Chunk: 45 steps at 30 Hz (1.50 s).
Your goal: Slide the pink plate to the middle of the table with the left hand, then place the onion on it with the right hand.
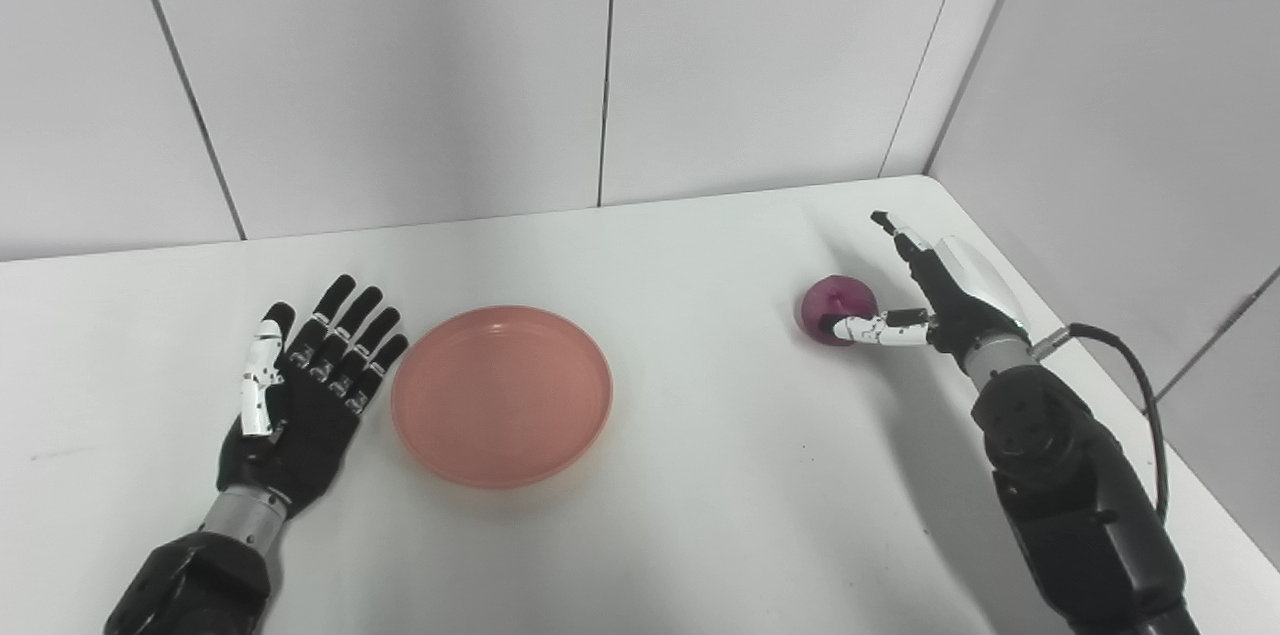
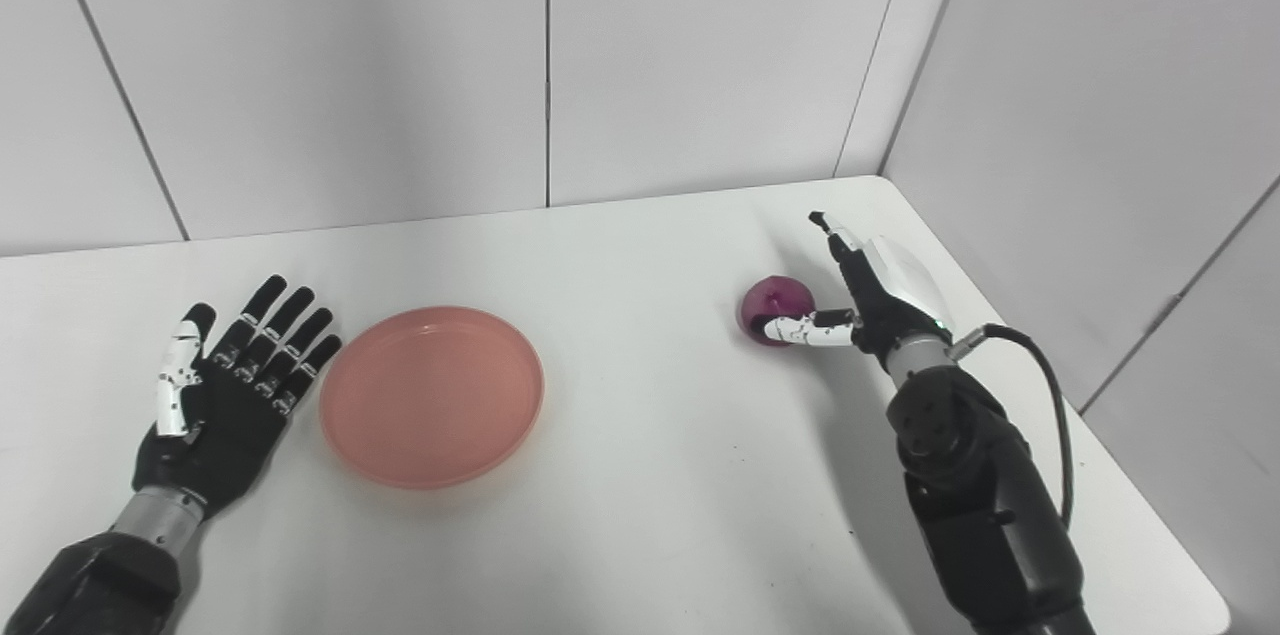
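Left eye view has the white table (image 1: 700, 515) filling roughly the lower half of the frame, with grey wall panels (image 1: 400, 65) behind it and along the right side. Pink plate (image 1: 501, 395) sits flat on the table, a bit left of the middle, nothing on it. Left hand (image 1: 300, 385) lies palm up on the table just beside the plate's left rim, fingers (image 1: 350, 335) spread and straight, holding nothing. Fingertips come really close to the rim, but I can't tell whether they actually touch it.

Over on the right, the purple onion (image 1: 835, 307) rests on the table near the far right corner, well apart from the plate. Right hand (image 1: 935, 300) is right at it, spread wide: thumb (image 1: 875, 329) stretched across the near side of the onion, fingers pointing up and away past it. Looks like the thumb touches the onion, but the hand isn't closed around it. A black cable (image 1: 1130, 365) loops off the right wrist.
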### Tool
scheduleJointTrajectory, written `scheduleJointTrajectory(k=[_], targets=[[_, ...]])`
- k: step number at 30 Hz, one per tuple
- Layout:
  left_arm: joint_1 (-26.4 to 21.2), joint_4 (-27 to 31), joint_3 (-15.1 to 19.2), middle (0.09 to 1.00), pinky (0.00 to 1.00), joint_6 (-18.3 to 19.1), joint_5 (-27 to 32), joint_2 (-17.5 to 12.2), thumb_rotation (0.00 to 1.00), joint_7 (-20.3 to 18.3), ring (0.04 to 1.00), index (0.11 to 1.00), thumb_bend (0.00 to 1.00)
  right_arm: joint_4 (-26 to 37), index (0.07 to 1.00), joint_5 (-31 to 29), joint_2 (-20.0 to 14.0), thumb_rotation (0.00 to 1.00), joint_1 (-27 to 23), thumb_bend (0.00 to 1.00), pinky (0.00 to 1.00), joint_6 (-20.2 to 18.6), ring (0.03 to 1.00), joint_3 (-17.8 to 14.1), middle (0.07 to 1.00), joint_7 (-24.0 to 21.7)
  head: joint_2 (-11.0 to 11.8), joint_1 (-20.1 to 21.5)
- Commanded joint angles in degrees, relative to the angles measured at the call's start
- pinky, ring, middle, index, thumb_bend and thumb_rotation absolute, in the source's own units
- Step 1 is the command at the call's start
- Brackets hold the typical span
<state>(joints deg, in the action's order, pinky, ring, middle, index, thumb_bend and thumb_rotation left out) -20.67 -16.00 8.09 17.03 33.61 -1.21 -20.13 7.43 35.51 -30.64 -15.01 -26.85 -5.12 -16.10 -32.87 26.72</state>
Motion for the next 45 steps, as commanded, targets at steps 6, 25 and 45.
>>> scheduleJointTrajectory(k=[6, 25, 45], targets=[[3.0, -1.7, -0.2, 0.957, 0.96, 3.5, -1.9, -0.8, 1.0, 2.7, 0.952, 0.944, 0.38, -0.2, 0.962, 1.4, -2.1, 0.41, -3.1, 1.0, 0.83, 0.0, 0.916, 0.6, 0.946, -1.8, -0.3, 0.0], [3.1, -1.3, -0.5, 0.962, 0.96, 3.4, -2.0, -0.9, 1.0, 2.7, 0.957, 0.949, 0.38, -5.5, 0.928, 2.0, -2.8, 0.36, -5.8, 1.0, 0.79, 0.0, 0.887, 2.4, 0.924, -2.8, -0.9, -0.3], [3.4, -0.2, -0.6, 0.955, 0.95, 3.7, -2.1, -0.6, 1.0, 3.6, 0.951, 0.94, 0.38, -8.1, 0.837, 5.0, -3.2, 0.25, -8.0, 0.96, 0.68, 0.0, 0.777, 2.3, 0.822, -5.1, -1.4, -0.6]])
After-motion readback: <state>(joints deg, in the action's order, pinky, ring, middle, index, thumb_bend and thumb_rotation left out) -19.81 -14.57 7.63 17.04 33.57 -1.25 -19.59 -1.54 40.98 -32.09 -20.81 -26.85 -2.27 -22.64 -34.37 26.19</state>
